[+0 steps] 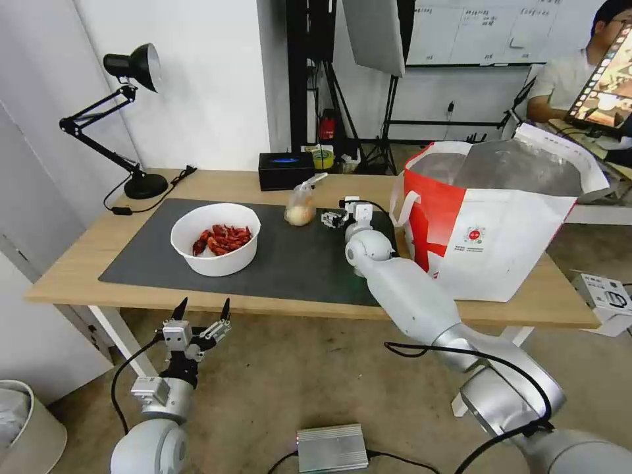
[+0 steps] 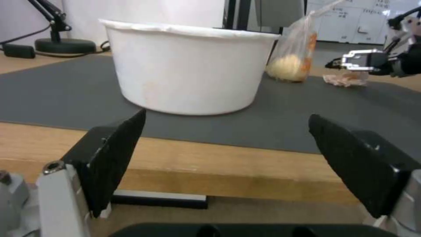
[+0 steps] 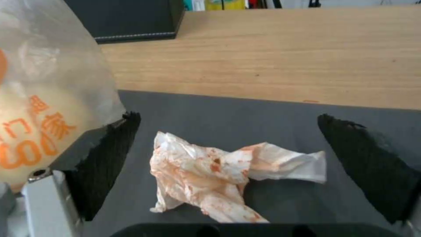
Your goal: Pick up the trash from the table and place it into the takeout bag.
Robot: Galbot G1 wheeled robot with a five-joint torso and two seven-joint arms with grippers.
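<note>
Right gripper jaws wide around crumpled tissue (untouched)

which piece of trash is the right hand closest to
The crumpled, orange-stained tissue, lying on the mat between the open right hand. The knotted bag sits just beside it; the crayfish bowl is farther off.

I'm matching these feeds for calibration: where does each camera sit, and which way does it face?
Head: high, looking down at table; both arms show, left end effector below the table's edge.
Left wrist: low, facing bowl; own fingers open.
Right wrist: over mat, right end effector straddling tissue.
Shared: all three show the knotted bag.
</note>
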